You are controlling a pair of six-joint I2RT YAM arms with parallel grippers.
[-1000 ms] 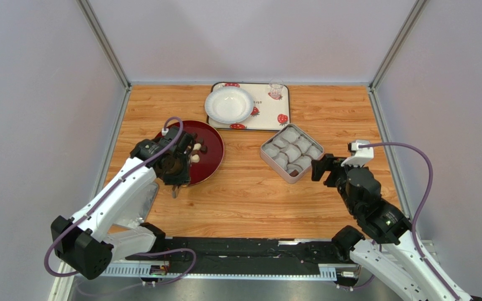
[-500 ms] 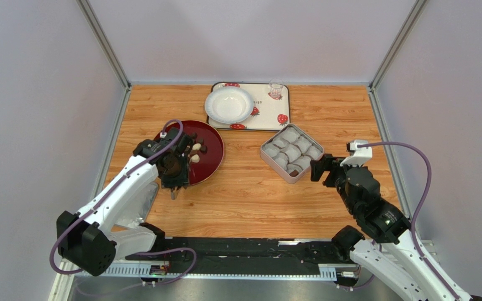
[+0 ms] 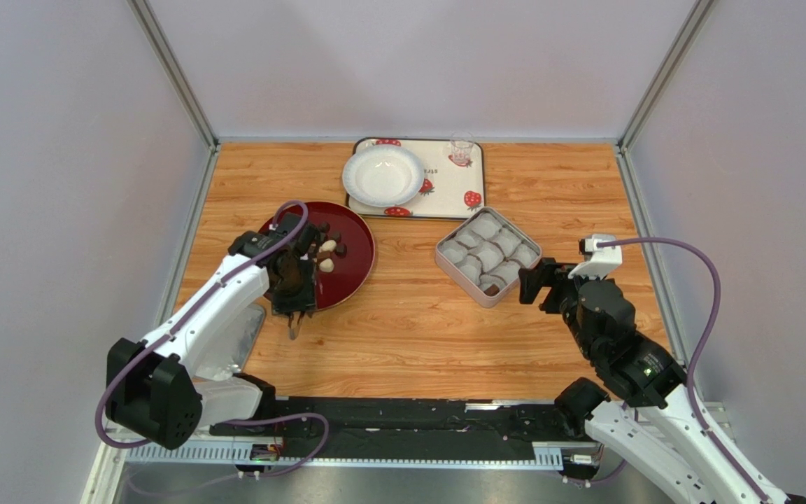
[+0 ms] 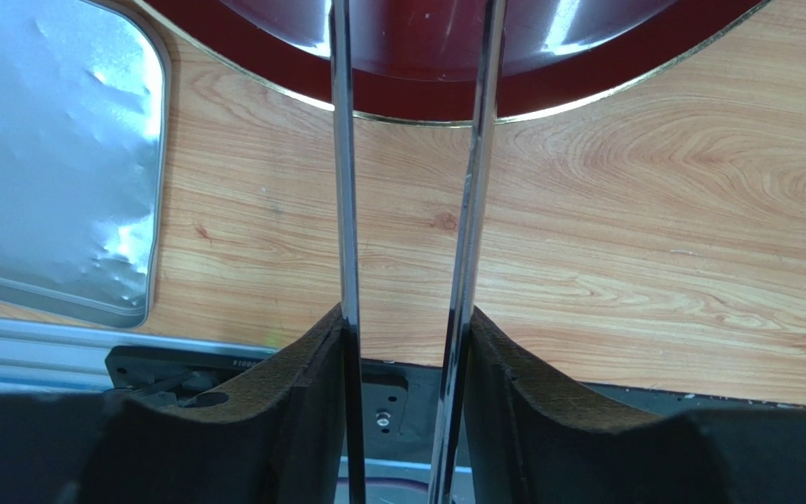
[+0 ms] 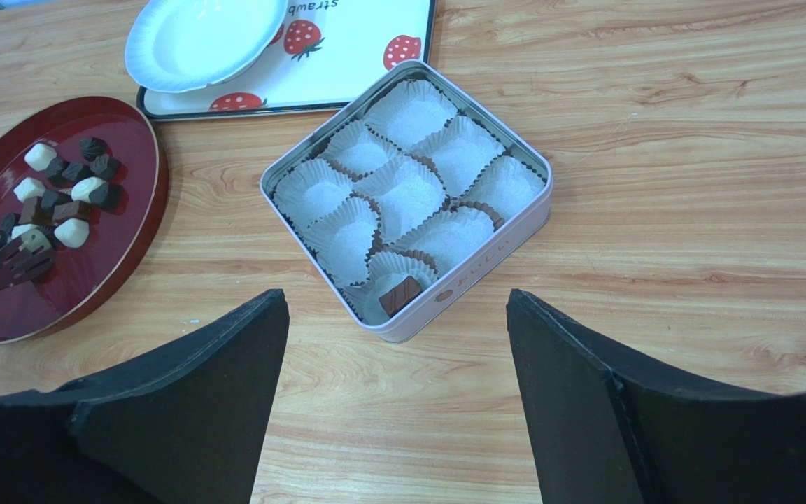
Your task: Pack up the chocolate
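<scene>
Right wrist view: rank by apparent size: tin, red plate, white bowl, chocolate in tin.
Largest to smallest:
Square silvery metal tin, nearest the camera
Round dark red plate, cropped at left
Glossy white bowl, cropped at top, farther
Small dark brown chocolate piece

A wooden bench (image 3: 418, 315) is pictured between pale grey walls (image 3: 418, 63). A round dark-red plate (image 3: 359, 263) with a thin gold rim is set at the left. A square tin (image 5: 481, 271), lined with nine white pleated paper cups (image 5: 407, 194), is placed cornerwise to the right, well apart from the plate. Near the back wall a white tray (image 3: 444, 194) printed with strawberries is laid, with a white bowl (image 3: 383, 174) seated on its left part and a small clear glass (image 3: 462, 150) stood at its far right corner. Slim metal tongs (image 4: 346, 210) are seen over the plate's near rim, arms parted. A flat silvery lid (image 4: 50, 158) is glimpsed on the bench just beside the plate.
</scene>
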